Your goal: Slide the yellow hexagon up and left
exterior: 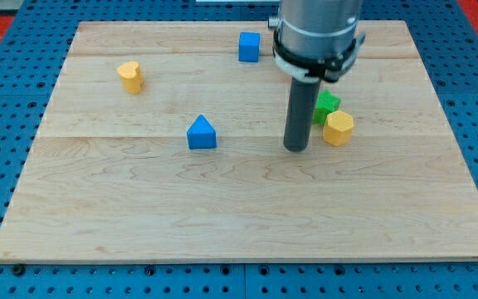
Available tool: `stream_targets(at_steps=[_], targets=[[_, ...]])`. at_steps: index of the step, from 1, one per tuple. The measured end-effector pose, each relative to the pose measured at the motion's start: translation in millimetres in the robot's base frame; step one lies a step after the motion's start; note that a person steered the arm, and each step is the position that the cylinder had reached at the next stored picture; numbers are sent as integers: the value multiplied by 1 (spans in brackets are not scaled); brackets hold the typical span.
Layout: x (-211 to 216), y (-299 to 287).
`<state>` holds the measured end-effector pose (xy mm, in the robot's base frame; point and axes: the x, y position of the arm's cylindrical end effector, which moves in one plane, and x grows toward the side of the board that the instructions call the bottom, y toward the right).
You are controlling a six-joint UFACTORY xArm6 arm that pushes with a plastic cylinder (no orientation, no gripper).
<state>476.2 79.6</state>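
Toward three o'clock on the wooden worktop (pixel 139 216) sits the yellow hexagon (pixel 338 128), touching a green block (pixel 327 103) at its eleven o'clock; the green block's shape is partly hidden by the rod. My tip (pixel 295 149) rests just beside the hexagon, at its nine o'clock, apart from it. No hand exists on this rod, so nothing is grasped. A blue triangle (pixel 201 133) lies near centre, a blue cube (pixel 249 46) at twelve o'clock, and a yellow heart-like block (pixel 129 76) at ten o'clock.

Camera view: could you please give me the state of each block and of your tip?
Yellow hexagon: right of my tip, touching the green block.
Green block: partly hidden behind the rod.
Blue triangle: alone.
Blue cube: alone.
Yellow block: alone.
My tip: on the board.
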Motion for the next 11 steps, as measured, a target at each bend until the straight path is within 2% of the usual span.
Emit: stream_targets(at_steps=[2,3,5,6,7,8,10,11], targets=[[-8,66],[-35,53],[-42,16],[-25,75],[-66,116],[-69,81],[-52,-47],[-59,-72]])
